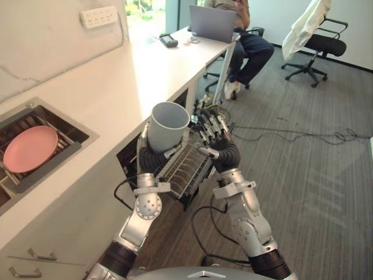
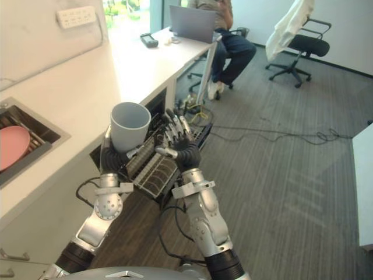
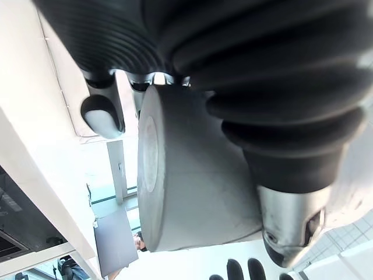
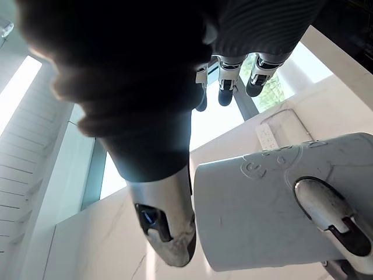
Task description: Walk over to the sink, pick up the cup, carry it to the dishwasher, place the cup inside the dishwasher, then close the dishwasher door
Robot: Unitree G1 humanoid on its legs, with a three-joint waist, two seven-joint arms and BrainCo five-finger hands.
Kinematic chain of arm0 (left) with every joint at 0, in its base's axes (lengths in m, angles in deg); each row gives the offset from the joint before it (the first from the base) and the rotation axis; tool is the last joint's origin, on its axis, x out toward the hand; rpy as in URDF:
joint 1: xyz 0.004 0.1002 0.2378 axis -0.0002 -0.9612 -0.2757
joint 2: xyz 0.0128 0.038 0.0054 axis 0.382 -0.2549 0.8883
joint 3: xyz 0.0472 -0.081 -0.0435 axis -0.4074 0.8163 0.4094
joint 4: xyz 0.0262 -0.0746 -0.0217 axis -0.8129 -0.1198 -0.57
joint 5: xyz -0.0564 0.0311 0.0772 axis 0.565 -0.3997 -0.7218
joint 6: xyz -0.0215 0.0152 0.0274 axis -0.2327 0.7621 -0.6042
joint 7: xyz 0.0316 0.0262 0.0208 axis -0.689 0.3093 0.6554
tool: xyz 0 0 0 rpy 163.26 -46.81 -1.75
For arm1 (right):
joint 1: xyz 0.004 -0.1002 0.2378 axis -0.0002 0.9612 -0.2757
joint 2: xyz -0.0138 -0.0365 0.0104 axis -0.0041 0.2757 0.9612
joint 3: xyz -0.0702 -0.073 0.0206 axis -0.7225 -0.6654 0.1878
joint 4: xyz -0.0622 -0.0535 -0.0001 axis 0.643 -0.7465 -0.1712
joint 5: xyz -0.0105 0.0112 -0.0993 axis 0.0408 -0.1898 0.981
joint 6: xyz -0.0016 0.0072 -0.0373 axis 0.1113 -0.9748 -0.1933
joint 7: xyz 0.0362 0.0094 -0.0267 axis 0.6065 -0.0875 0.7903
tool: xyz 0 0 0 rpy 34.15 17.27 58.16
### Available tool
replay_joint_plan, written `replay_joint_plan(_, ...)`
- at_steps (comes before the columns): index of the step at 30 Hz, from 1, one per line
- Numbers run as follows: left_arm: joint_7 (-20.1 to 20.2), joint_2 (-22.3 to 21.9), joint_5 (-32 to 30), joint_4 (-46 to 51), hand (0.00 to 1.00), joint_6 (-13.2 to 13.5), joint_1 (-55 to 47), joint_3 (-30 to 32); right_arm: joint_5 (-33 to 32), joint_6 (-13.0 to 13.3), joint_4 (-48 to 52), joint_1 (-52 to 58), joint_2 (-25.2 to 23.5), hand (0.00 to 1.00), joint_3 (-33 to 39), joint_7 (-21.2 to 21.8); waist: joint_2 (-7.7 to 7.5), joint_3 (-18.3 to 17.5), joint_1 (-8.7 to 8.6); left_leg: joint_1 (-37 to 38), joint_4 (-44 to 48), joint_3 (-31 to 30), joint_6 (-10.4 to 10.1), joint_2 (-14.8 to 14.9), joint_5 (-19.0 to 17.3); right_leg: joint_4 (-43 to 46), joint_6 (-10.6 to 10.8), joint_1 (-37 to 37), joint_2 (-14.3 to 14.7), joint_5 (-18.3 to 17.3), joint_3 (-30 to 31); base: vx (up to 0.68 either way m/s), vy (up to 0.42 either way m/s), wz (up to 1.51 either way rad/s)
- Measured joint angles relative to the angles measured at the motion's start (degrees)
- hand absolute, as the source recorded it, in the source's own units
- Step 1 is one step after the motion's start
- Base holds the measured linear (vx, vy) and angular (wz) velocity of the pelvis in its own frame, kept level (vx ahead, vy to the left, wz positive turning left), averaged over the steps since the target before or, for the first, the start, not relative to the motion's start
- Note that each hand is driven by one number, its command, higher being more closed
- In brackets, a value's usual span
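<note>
My left hand (image 1: 152,156) holds a pale grey cup (image 1: 168,126) upright, fingers and thumb curled round its lower part; the left wrist view shows the cup's base (image 3: 192,181) in the grip. The cup hangs above the pulled-out dishwasher rack (image 1: 187,169), a wire rack with rows of tines under the counter edge. My right hand (image 1: 217,140) stands just right of the cup with fingers straight and upright, holding nothing. From the right wrist view the cup (image 4: 274,210) appears beside the right hand's fingertips (image 4: 226,93).
The white counter (image 1: 116,87) runs along the left, with a sink (image 1: 76,143) holding a pink plate (image 1: 30,149). A person sits at a laptop (image 1: 213,23) at the counter's far end. An office chair (image 1: 317,44) and loose cables (image 1: 303,135) lie on the grey carpet.
</note>
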Motion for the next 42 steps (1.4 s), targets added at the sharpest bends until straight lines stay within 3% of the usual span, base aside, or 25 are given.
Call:
replay_joint_plan(9, 0.2, 0.0, -2.3, -1.0, 1.00, -0.1, 0.8, -3.7, 4.2, -1.6, 0.7, -1.5, -0.6, 0.00, -3.4, -5.0, -1.17, 1.0, 0.44, -0.4, -1.0, -0.5, 1.2, -1.6, 0.7, 0.0, 0.6, -0.1, -1.5, 0.8, 0.1, -0.08, 0.028, 0.03)
replay_joint_plan(14, 0.5, 0.0, -3.0, -1.0, 1.00, 0.0, 0.8, -4.7, 4.3, -4.2, 1.5, -1.7, -0.6, 0.00, -4.2, -6.3, -1.16, 1.0, 0.53, -1.1, -1.1, -0.8, 1.5, -2.4, 1.4, 0.0, 0.9, -0.9, -2.2, 1.2, -0.1, -0.02, 0.024, 0.04)
replay_joint_plan(15, 0.5, 0.1, -3.5, -1.0, 1.00, 0.0, 0.8, -4.6, 4.3, -4.6, 1.5, -1.8, -0.6, 1.00, -4.2, -6.3, -1.18, 1.0, 0.55, -1.1, -1.1, -0.9, 1.5, -2.4, 1.4, 0.0, 0.9, -0.9, -2.2, 1.2, -0.1, 0.02, 0.018, 0.04)
replay_joint_plan(21, 0.5, 0.9, -3.5, -1.0, 1.00, 0.0, 0.7, -4.6, 6.8, -7.4, 1.4, -2.1, -0.5, 1.00, -4.5, -7.7, -1.21, 1.0, 0.75, -1.1, -1.1, -1.6, 1.6, -2.6, 1.4, 0.0, 0.9, -0.9, -2.4, 1.2, -0.1, 0.01, 0.007, 0.05)
replay_joint_plan(36, 0.5, 1.6, -3.3, -1.8, 1.00, 0.0, 0.7, -4.8, 8.0, -7.5, 1.1, -2.4, 0.4, 1.00, -5.7, -9.5, -2.18, 0.4, 0.61, -1.3, -1.0, -1.8, 1.8, -2.6, 1.7, 0.0, 0.9, -0.9, -2.5, 1.2, -0.1, -0.01, 0.000, 0.00)
replay_joint_plan(37, 0.5, 1.6, -3.3, -2.3, 0.00, 0.0, 0.7, -4.8, 8.1, -7.5, 0.8, -2.4, 0.4, 1.00, -5.9, -10.1, -2.36, 0.3, 0.56, -1.3, -1.0, -1.8, 1.8, -2.6, 1.7, 0.0, 0.9, -1.0, -2.5, 1.2, -0.1, 0.00, 0.000, 0.00)
replay_joint_plan(42, 0.5, 1.6, -3.2, -3.0, 0.00, 0.0, -0.7, -6.1, 8.7, -7.4, 0.3, -2.4, 0.1, 1.00, -5.2, -12.7, -2.55, 0.1, 0.47, -1.3, -1.1, -1.8, 1.8, -3.0, 1.7, 0.0, 0.9, -1.0, -2.6, 1.2, -0.1, 0.00, 0.000, 0.00)
